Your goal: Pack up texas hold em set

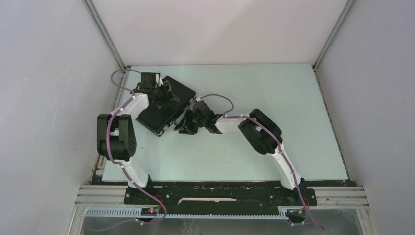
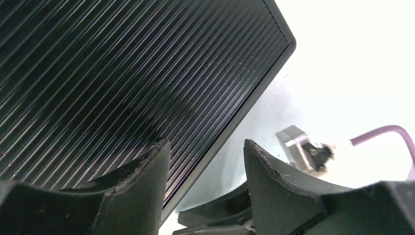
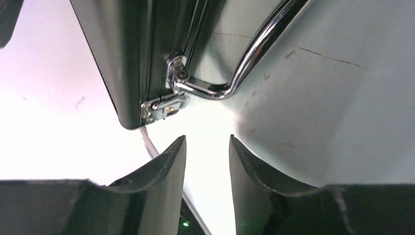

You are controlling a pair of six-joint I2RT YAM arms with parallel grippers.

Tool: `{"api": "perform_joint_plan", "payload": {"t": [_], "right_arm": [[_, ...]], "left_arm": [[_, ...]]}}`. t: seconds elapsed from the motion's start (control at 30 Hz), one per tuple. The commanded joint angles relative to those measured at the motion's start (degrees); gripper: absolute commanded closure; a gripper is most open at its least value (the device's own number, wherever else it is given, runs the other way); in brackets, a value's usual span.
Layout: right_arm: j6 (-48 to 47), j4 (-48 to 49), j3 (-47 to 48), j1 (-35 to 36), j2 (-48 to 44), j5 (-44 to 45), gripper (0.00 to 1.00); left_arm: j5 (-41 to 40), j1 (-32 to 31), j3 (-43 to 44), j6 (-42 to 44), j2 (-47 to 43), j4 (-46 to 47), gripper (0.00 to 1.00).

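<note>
Right gripper (image 3: 207, 147) parted and empty, at the front edge of the case (image 1: 169, 105).
I judge it's lined up on the one latch (image 3: 164, 105) beside the one handle (image 3: 259, 44). Farther back, the left gripper (image 2: 205, 152), also spread, straddles the lid's edge, probably steadying this single case on the worktop (image 1: 274, 107).

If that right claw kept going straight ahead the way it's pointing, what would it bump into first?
Probably the silver fitting on the black case, beside the chrome handle; the right gripper is open, though depth is uncertain.
</note>
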Motion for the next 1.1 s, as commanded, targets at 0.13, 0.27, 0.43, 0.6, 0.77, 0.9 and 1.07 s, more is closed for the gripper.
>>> {"api": "perform_joint_plan", "payload": {"t": [0.13,0.27,0.43,0.6,0.77,0.9,1.07], "right_arm": [[-18.01,-7.16,-6.36,-2.95,-15.6,4.59,0.48],[-24.18,-12.8,-10.16,-3.93,-22.52,7.33,0.4],[-32.46,-21.26,-17.22,-4.25,-36.96,16.23,0.2],[-39.29,-28.98,-24.0,-5.14,-53.7,23.83,0.07],[-43.74,-36.0,-29.39,-6.69,-69.89,29.47,0.01],[-46.49,-41.2,-31.91,-6.81,-82.72,34.24,0.0],[-48.87,-46.64,-32.18,-7.11,-93.88,37.92,0.0]], "left_arm": [[1.74,-0.71,-1.43,-0.17,-5.93,2.95,0.35],[0.51,-2.55,-1.92,0.84,-9.78,3.75,0.32],[-3.12,-8.19,-3.28,4.79,-18.55,5.46,0.24],[-6.63,-14.47,-5.97,10.63,-29.7,9.19,0.16],[-9.36,-18.75,-9.96,14.54,-38.33,13.93,0.07],[-9.53,-20.75,-12.78,17.02,-44.51,17.44,0.03],[-12.25,-24.61,-12.53,20.93,-51.07,17.05,0.02]]}}
